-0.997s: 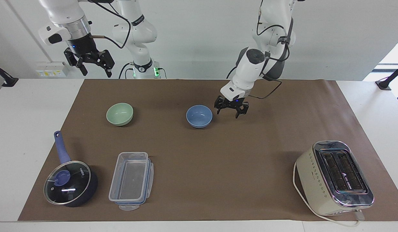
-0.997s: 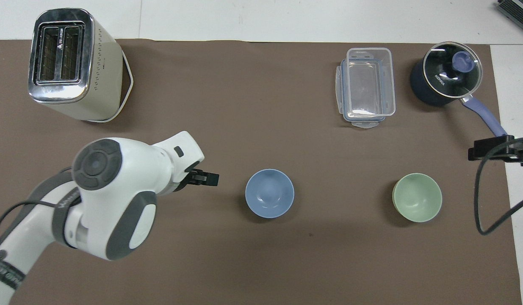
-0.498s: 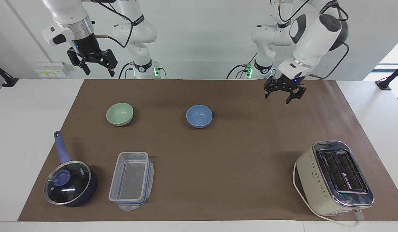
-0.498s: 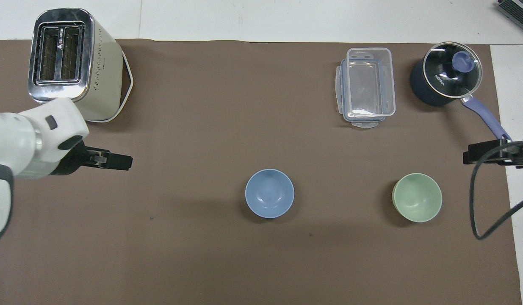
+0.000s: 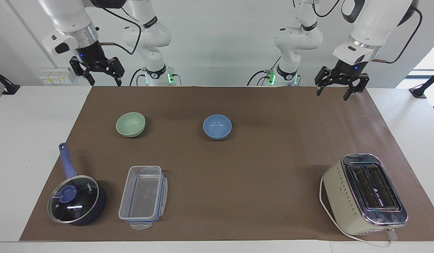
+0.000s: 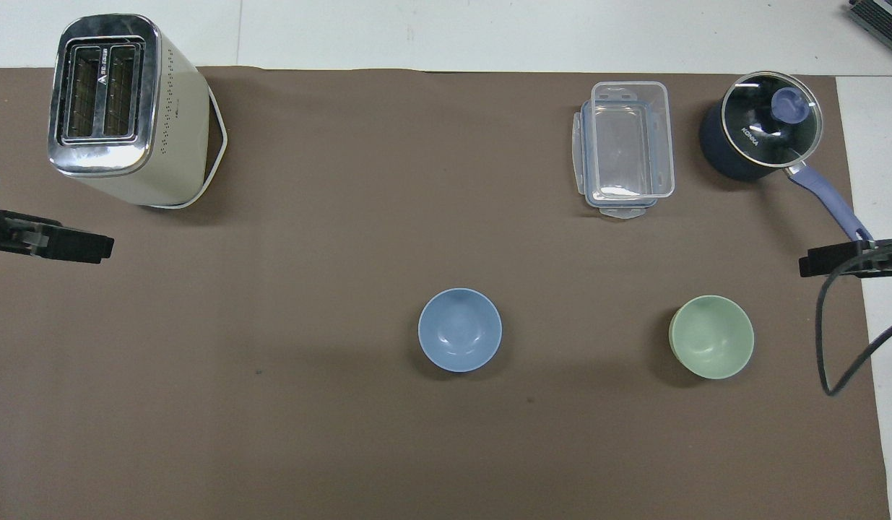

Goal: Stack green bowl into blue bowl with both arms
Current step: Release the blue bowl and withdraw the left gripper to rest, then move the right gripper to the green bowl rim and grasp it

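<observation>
The green bowl sits upright and empty on the brown mat toward the right arm's end. Beside it, near the mat's middle, stands the blue bowl, also upright and empty. The two bowls are well apart. My left gripper hangs open and empty over the mat at the left arm's end. My right gripper hangs open and empty above the mat's edge at the right arm's end. Neither gripper touches a bowl.
Farther from the robots than the bowls, a cream toaster stands at the left arm's end. A clear plastic container and a dark blue lidded saucepan sit at the right arm's end.
My left gripper has risen from beside the blue bowl and swung away to the left arm's end of the table. The right gripper has shifted only slightly. The bowls have not moved.
</observation>
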Tool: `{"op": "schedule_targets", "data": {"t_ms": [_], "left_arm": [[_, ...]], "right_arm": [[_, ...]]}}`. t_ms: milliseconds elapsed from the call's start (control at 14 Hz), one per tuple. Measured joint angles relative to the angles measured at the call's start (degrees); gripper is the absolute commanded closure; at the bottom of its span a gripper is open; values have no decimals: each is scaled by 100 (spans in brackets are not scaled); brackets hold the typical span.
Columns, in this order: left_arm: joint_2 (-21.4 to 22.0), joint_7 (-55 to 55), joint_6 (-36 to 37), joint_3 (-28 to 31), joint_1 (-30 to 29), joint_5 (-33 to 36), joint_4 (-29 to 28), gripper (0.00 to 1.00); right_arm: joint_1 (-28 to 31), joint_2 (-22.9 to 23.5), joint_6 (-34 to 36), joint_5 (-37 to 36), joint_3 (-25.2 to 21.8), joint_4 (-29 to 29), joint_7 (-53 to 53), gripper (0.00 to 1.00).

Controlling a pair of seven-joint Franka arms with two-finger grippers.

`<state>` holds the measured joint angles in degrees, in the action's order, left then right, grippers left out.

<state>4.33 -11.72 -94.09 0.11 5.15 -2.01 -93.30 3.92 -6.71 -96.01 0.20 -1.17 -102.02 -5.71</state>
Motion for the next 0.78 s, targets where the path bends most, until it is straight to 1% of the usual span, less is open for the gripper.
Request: {"op": "schedule_targets", "data": {"t_ms": [214,356,570,783], "left_arm": [[-366,-13,389,-18,-17,-59,485,0],[-494,-13,517,-35,-17,-82,659,0],[-486,5,700,-39,-17,-82,676,0],[-452,10,794,-39,-17,-82,641,0]], "right_arm": [[9,66,-564,0,2,-606,-143,0],[15,114,-1063,0,2,-1122,-236,0],[217,283,-2025,0,-1,-1987,-649,0],[469,314,-2378,0,-10,-2368,-952,0]]}}
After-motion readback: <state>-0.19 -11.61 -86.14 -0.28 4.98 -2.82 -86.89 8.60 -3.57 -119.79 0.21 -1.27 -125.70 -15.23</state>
